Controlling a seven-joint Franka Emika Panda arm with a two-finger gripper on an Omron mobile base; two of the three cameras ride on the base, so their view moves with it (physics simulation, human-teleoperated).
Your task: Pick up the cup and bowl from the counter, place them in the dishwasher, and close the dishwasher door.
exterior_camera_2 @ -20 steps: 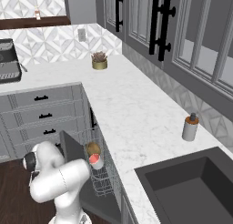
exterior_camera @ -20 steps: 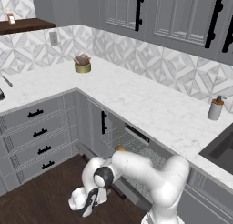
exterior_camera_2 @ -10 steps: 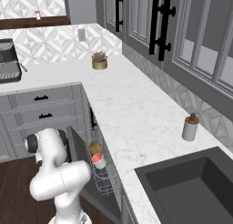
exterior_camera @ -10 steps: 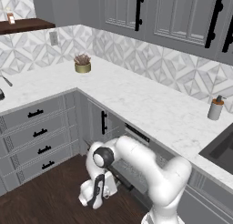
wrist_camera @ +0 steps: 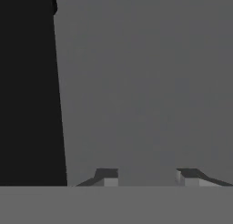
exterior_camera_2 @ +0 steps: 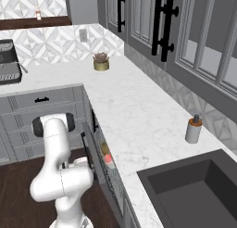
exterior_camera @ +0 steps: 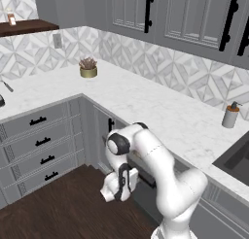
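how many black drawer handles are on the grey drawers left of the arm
4, stacked down the drawer bank in the left base view: top, second, third, lowest. Others may be hidden outside the picture.

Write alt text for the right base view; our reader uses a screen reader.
A white robot arm reaches down beside a nearly shut grey dishwasher door, a small white cup with a salmon-red top visible inside. The white marble-look counter carries a grey soap bottle and a gold-potted plant.
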